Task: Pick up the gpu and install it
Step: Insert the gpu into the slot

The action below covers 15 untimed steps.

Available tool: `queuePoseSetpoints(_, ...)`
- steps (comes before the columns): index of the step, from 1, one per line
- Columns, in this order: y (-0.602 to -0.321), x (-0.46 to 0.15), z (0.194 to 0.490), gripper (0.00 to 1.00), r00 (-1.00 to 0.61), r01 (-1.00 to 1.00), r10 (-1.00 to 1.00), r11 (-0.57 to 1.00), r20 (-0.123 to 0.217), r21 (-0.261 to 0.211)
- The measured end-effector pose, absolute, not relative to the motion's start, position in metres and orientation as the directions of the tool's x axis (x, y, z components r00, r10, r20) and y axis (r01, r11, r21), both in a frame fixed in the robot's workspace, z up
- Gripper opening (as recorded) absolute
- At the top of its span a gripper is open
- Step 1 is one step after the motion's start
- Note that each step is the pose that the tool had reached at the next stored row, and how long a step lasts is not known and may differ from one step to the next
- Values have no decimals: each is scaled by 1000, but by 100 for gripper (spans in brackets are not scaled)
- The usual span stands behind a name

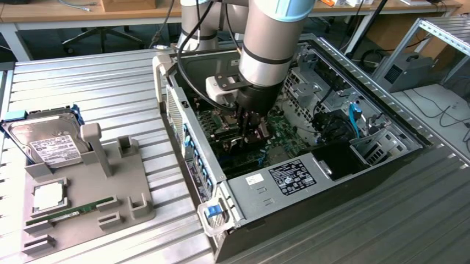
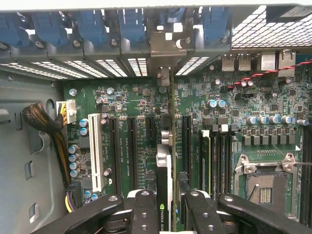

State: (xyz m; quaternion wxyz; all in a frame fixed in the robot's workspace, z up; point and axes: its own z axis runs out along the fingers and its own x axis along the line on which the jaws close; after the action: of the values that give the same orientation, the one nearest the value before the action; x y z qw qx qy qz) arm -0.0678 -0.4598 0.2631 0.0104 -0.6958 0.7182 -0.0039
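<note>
End effector (image 2: 165, 207) fingers (image 2: 145, 209) clamp the graphics card (image 2: 164, 165) from both sides, holding it on edge over the green main board (image 2: 136, 102) inside the open computer case (image 1: 331, 181) on the ribbed tabletop (image 1: 96, 93). Seen from the wrist, the card runs as a thin line between long black slots (image 2: 132, 151). Its silver end plate (image 2: 168, 48) sits close against the rear wall, under the row of blue clips (image 2: 131, 24). Whether its lower edge is already in a slot cannot be told.

Doing this step well looks a matter of keeping the card upright and square to the board. Its edge should line up along the whole slot and the end plate should meet its gap in the rear wall, with any push straight down and even. A tilt could jam one corner or scrape the parts on either side.

At the exterior view's left, well apart from the case, a grey holder (image 1: 121, 184) carries a hard drive (image 1: 48, 143) and a green memory stick (image 1: 70, 212).
</note>
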Motion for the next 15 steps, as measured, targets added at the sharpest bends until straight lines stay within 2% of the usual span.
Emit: queuePoseSetpoints(15,-460,-74,263,27,-32,-999,-999,32,-10,-20)
